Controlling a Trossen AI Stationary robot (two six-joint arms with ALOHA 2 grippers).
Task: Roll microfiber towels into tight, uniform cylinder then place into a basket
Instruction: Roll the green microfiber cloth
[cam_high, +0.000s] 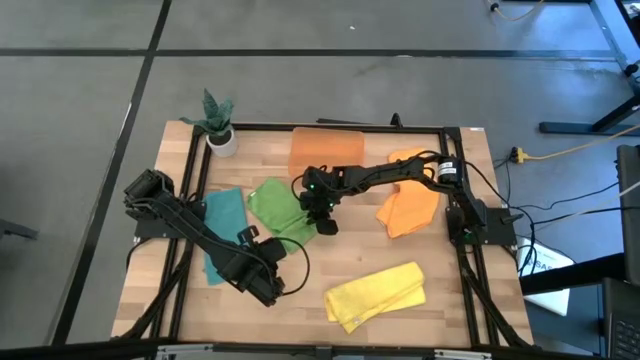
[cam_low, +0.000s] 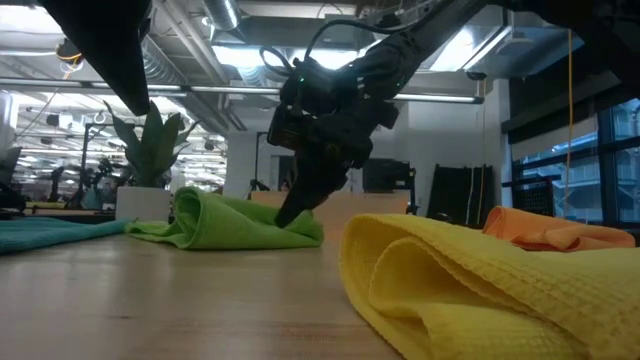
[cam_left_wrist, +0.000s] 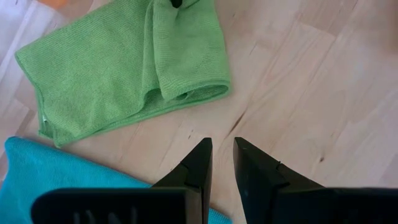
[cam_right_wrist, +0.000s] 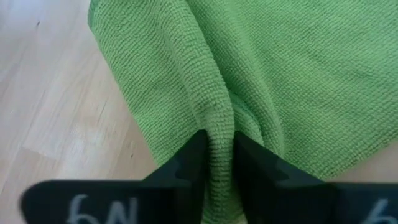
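The green towel (cam_high: 275, 205) (cam_low: 235, 225) lies crumpled on the wooden table, partly folded over itself. My right gripper (cam_high: 326, 226) (cam_right_wrist: 216, 158) is down at its near right end, shut on a raised ridge of the cloth. My left gripper (cam_high: 268, 285) (cam_left_wrist: 222, 152) hangs above bare wood near the table's front. Its fingers are almost together, with only a thin slit and nothing between them. The teal towel (cam_high: 222, 230) lies to the left, the yellow towel (cam_high: 378, 293) at the front right and the orange towels (cam_high: 408, 205) at the right. The orange basket (cam_high: 325, 150) stands at the far edge. My right gripper pinches a raised fold of the green towel (cam_right_wrist: 214, 134) between its two fingers, at the towel's near right end. The fingers slant down from the table's right and lie along the ridge. The towel rests slack on the table; how many layers are in the pinch cannot be told.
A white pot with a green plant (cam_high: 220, 128) stands at the table's far left corner. A black frame (cam_high: 190, 170) runs round the tabletop. Bare wood (cam_high: 320, 265) shows between the green and yellow towels.
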